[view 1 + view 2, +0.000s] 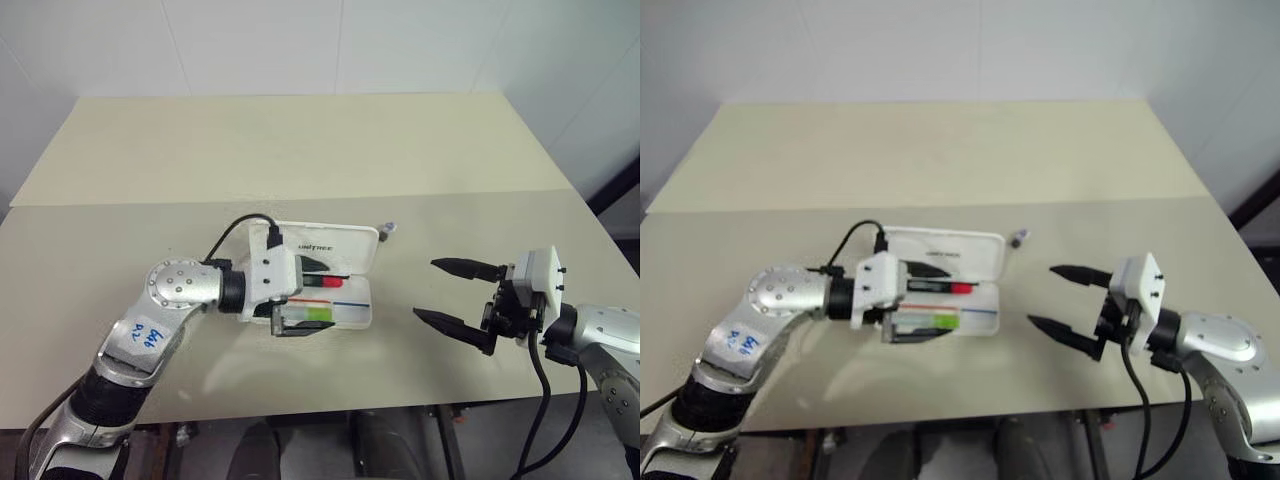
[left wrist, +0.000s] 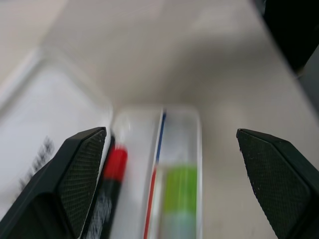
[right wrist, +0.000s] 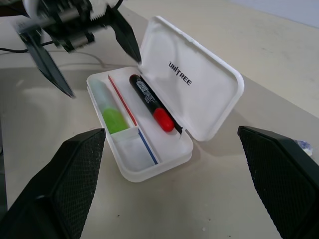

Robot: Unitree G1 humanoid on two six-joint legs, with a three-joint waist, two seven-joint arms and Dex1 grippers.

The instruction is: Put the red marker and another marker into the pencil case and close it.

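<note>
Right wrist view: red marker (image 3: 152,103), green marker (image 3: 110,112) inside open pencil case (image 3: 199,89); both grippers spread, empty.

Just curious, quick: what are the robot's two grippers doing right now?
Left gripper: open, holding nothing, above the white plastic pencil case.
Right gripper: open, empty.

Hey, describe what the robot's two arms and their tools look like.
Both arms are silver metal with black joints. Each tool, left and right, has a white block housing, two black pointed fingers and a black cable. The left arm carries a white sticker with blue handwriting.
</note>
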